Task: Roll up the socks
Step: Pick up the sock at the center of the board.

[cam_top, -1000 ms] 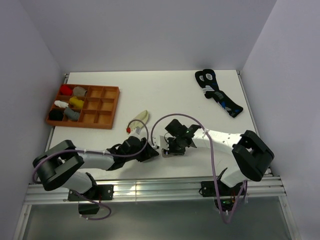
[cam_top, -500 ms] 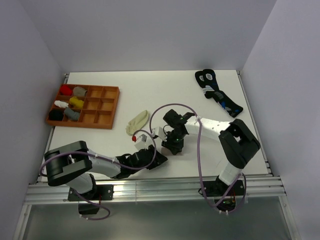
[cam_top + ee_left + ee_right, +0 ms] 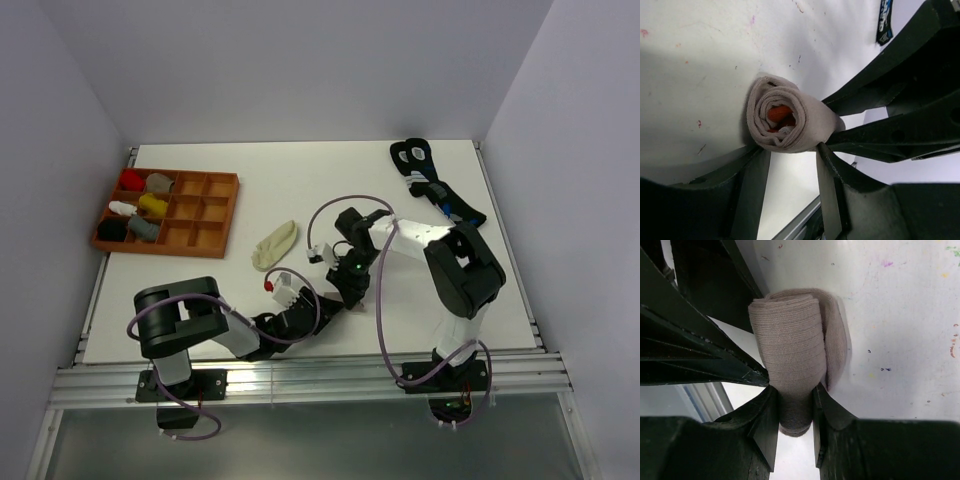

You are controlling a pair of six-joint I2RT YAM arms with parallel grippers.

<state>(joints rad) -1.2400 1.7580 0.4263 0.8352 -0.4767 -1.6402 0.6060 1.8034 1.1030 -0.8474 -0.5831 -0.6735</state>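
The taupe sock (image 3: 790,122) is wound into a tight roll, its red cuff showing at the core. My right gripper (image 3: 794,396) is shut on one end of the roll (image 3: 790,340), fingers pressing both sides. My left gripper (image 3: 790,150) stands open, its fingertips (image 3: 760,155) just touching the roll's near edge without clamping it. From above, both grippers (image 3: 318,305) (image 3: 345,288) meet at the table's front centre and hide the roll. The cream sock (image 3: 276,243) lies flat to their back left.
A brown divided tray (image 3: 205,210) with small sock bundles sits at the back left. Black socks with blue-and-white marks (image 3: 435,185) lie at the back right, one edge also showing in the left wrist view (image 3: 884,22). The table's front edge runs just in front of the left gripper.
Both arms have folded in closer, the left gripper shifting right. The left jaws have eased a little wider. The cream sock is now uncovered.
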